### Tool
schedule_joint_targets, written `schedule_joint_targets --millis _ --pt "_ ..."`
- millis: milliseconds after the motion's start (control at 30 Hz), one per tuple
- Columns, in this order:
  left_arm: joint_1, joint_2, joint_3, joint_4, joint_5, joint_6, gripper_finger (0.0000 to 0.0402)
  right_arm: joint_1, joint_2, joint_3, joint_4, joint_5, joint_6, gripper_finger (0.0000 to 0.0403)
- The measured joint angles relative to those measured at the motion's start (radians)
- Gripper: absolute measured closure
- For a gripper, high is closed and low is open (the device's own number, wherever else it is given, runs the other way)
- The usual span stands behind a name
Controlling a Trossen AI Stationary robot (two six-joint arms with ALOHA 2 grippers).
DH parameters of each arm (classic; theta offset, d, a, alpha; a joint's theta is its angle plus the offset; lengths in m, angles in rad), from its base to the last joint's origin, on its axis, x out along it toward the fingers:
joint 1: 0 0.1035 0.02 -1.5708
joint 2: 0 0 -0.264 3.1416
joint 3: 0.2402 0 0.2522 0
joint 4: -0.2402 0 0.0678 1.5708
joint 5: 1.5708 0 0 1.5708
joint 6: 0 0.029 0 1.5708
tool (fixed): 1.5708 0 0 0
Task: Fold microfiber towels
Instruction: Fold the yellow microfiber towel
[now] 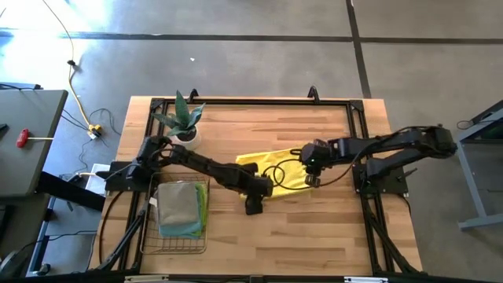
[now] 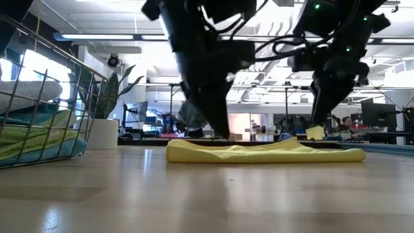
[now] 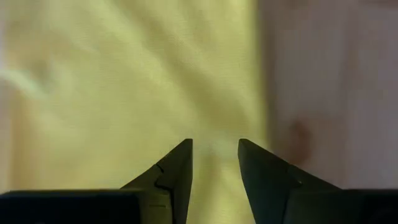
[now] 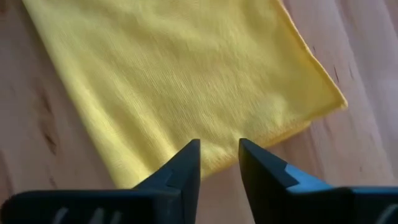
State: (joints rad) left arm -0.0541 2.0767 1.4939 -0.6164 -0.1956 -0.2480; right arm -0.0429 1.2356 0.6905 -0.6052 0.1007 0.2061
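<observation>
A bright yellow towel point(image 1: 271, 167) lies flat mid-table, folded over, with a lower layer showing at one corner point(image 4: 297, 127). My left gripper point(image 1: 255, 195) points down over the towel's near left part point(image 3: 215, 144), fingers a little apart, close to the cloth beside one of its edges point(image 3: 258, 74). My right gripper point(image 1: 309, 174) hangs over the towel's right end point(image 4: 219, 144), fingers a little apart, above its edge point(image 4: 211, 163). In the low view the towel point(image 2: 265, 153) rests flat on the wood. Folded grey, green and teal towels point(image 1: 179, 206) lie in the basket. My left gripper comes at the yellow towel from above, its fingertips point(image 2: 222, 134) down at the cloth's surface. Whether they touch it I cannot tell. My right gripper touches nothing.
A dark wire basket point(image 1: 174, 236) stands at the near left. A small potted plant point(image 1: 185, 122) stands at the far left. A black cable point(image 1: 277, 169) loops over the towel between the arms. Bare wood lies along the near edge and the right.
</observation>
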Motion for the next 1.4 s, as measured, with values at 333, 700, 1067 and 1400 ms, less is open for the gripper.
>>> schedule_joint_targets --millis 333,700,1067,1400 --pt "0.044 -0.017 0.014 -0.249 -0.21 0.138 0.0282 0.0 -0.084 -0.172 0.113 -0.027 0.311 0.0195" --pt "0.107 -0.028 -0.152 -0.008 -0.054 0.177 0.0282 -0.014 -0.084 -0.376 0.443 -0.046 0.498 0.0192" --pt "0.023 -0.025 -0.165 -0.002 0.044 -0.081 0.0282 -0.022 -0.077 -0.421 0.612 -0.06 0.516 0.02" --pt "-0.027 -0.023 -0.167 0.063 0.015 -0.132 0.0282 -0.022 -0.076 -0.421 0.603 -0.094 0.493 0.0282"
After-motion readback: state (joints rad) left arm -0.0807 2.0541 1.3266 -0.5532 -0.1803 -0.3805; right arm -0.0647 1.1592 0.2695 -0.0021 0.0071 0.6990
